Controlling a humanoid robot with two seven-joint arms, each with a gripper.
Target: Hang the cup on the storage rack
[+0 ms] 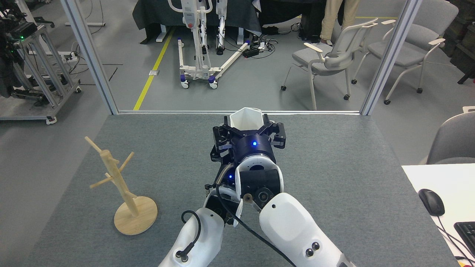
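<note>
The white faceted cup (246, 118) sits upright with its mouth up near the table's far edge, its lower part hidden behind my right gripper (248, 129). That gripper's black fingers (275, 134) are wide open on both sides of the cup. My left gripper (219, 150) is dark and mostly hidden under the right wrist, closed on the cup. The wooden storage rack (118, 181) stands on its round base at the table's left, well away from both grippers, with bare pegs.
The grey felt table (334, 178) ends at a metal frame just behind the cup. A white desk with a mouse (431, 201) and keyboard lies at the right. Chairs, a wheeled lift and a person's legs are on the floor beyond.
</note>
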